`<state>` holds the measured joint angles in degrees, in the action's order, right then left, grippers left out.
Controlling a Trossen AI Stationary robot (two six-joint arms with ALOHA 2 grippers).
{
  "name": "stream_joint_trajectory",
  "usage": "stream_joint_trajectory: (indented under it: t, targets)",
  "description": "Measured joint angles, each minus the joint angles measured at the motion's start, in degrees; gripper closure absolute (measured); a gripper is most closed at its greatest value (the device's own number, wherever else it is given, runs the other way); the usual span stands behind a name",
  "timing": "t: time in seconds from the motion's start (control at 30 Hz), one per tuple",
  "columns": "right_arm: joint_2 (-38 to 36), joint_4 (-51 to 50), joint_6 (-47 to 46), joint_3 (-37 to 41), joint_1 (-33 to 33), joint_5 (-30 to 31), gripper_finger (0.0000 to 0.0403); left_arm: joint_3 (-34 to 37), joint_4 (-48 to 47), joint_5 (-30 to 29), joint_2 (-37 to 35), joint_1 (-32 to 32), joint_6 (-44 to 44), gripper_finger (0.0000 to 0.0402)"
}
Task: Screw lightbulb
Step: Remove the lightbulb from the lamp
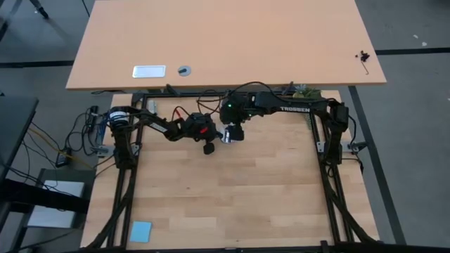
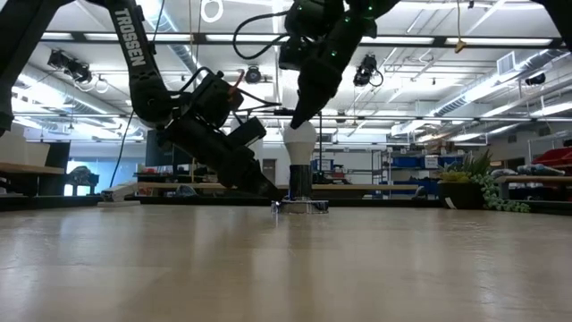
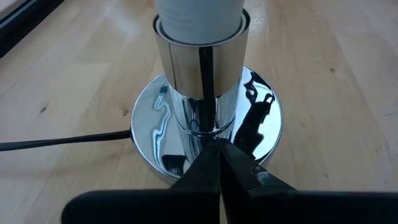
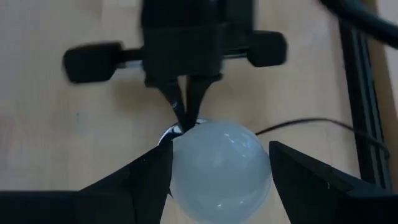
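Low view first: I see bare worktop (image 2: 286,268) in the foreground, then at frame centre one lightbulb (image 2: 300,141) standing upright in one chrome socket (image 2: 300,182) on its round base. My left gripper (image 2: 268,190) comes in from the left, its fingers pressed together with the tips at the socket's foot. My right gripper (image 4: 217,165) hangs over the bulb from above, fingers spread wide on either side of the glass; I cannot tell whether they touch it. One black cord (image 3: 62,140) runs off the base. Farther back, the high view shows a second, paler table (image 1: 225,42).
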<state>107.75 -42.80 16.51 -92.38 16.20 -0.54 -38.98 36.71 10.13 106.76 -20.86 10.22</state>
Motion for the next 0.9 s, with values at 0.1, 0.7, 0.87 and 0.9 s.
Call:
stream_joint_trajectory:
  t: [0.1,0.7,0.87,0.9]
  targets:
    - [0.4,-0.8,-7.8,-2.6,0.0,2.1,0.0132,0.0,0.0,0.0,0.0,0.0,0.0,0.0401]
    - [0.1,-7.7,-52.8,-5.9,-2.3,9.3,0.0128,0.0,-0.3,0.0,0.0,0.0,-0.4,0.0401]
    - [0.1,-7.8,-55.3,-5.9,-2.2,9.9,0.0118,0.1,-0.3,0.0,0.0,0.0,-0.4,0.0401]
    - [0.1,-7.8,-55.4,-5.9,-2.2,9.9,0.0116,0.1,-0.3,0.0,0.0,0.0,-0.4,0.0401]
